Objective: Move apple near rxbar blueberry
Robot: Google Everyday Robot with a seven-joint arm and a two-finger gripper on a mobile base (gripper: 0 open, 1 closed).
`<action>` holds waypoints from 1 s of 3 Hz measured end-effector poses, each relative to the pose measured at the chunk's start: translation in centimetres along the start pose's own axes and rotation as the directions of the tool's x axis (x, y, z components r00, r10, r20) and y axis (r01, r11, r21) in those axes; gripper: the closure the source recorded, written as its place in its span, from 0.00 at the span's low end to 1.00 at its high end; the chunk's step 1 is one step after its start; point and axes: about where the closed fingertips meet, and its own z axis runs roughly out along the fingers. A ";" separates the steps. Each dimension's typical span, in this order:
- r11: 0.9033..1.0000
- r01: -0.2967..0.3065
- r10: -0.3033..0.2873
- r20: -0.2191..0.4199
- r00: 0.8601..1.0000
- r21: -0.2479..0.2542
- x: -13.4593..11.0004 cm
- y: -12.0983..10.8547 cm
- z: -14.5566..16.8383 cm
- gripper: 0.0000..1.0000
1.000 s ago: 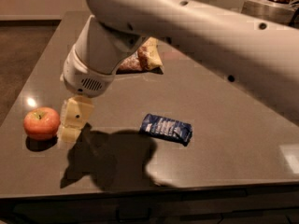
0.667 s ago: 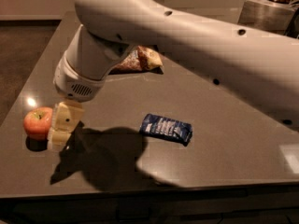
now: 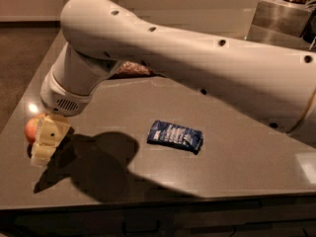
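Observation:
The apple (image 3: pixel 32 127) is red-orange and sits at the left edge of the dark table; only its left part shows. My gripper (image 3: pixel 45 142) hangs from the big white arm and covers the apple's right side, its cream-coloured finger (image 3: pixel 48 138) right against it. The rxbar blueberry (image 3: pixel 175 135), a flat dark blue wrapper with white lettering, lies on the table's middle, well to the right of the apple and the gripper.
A brown and cream snack bag (image 3: pixel 131 69) lies at the back, mostly hidden behind the arm. A steel box (image 3: pixel 279 15) with a jar of brown snacks stands at the back right. The table's front edge (image 3: pixel 163 199) runs across below.
The arm has swung left and down. The gripper moved from beside the apple to over it, and now hides most of it. The blue bar has not moved.

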 end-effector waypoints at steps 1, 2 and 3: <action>1.000 -0.008 0.008 0.003 1.000 -0.007 -0.1 -0.2 1.0 0.00; 0.999 -0.018 0.018 -0.018 1.000 -0.028 -0.1 -0.4 1.8 0.18; 0.998 -0.029 0.027 -0.025 0.999 -0.056 0.5 -0.7 1.5 0.41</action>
